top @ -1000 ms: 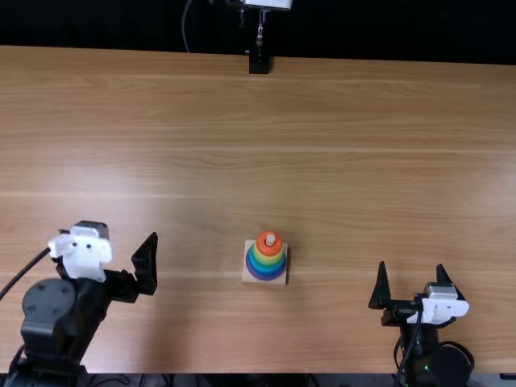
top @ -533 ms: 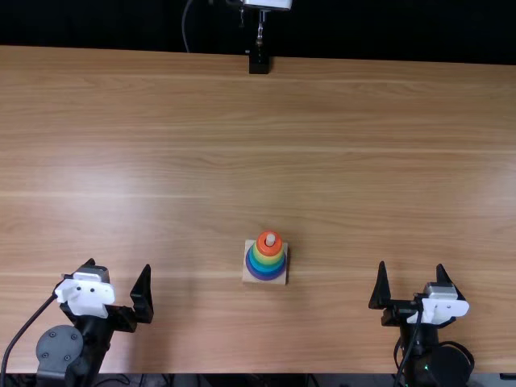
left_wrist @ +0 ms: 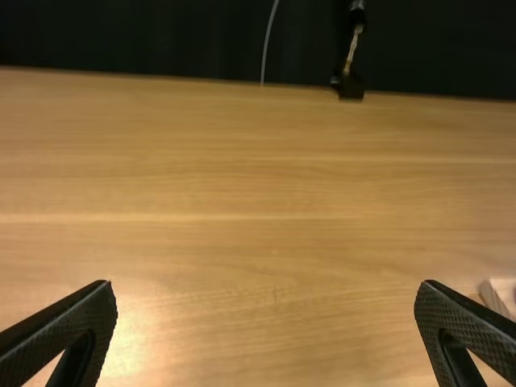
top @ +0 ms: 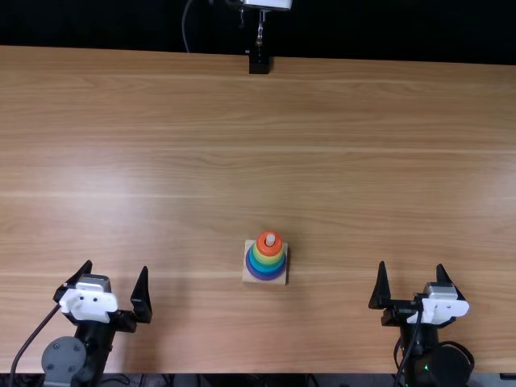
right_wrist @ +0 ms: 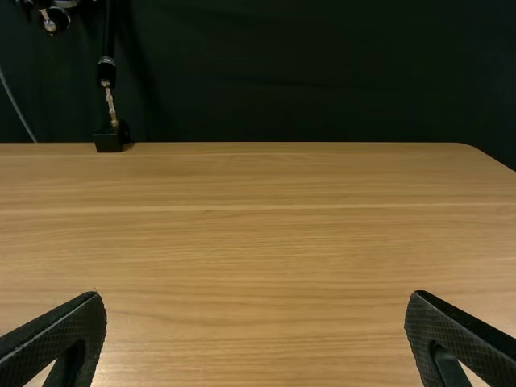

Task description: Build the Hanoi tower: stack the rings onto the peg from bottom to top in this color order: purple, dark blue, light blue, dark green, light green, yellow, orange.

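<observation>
The ring tower [top: 267,255] stands near the table's middle on a square wooden base [top: 249,275], its pale peg tip poking through the orange ring [top: 269,243]. Beneath orange come yellow, green, blue shades and purple at the bottom; the two greens are hard to tell apart. My left gripper [top: 115,274] is open and empty, well left of the tower. To the tower's right, my right gripper [top: 411,274] stands open with nothing held. In the left wrist view, a corner of the base [left_wrist: 494,298] shows beside a finger of the left gripper [left_wrist: 266,290]. The right gripper [right_wrist: 255,298] is spread over bare wood.
A black clamp [top: 259,63] with a metal post sits at the table's far edge. A thin cable hangs beside it. Bare wood of the table [top: 266,145] lies between the tower and that edge.
My left gripper has drawn back toward the near edge and turned slightly, with most of that motion in the first half second. The right arm and the tower have stayed still.
</observation>
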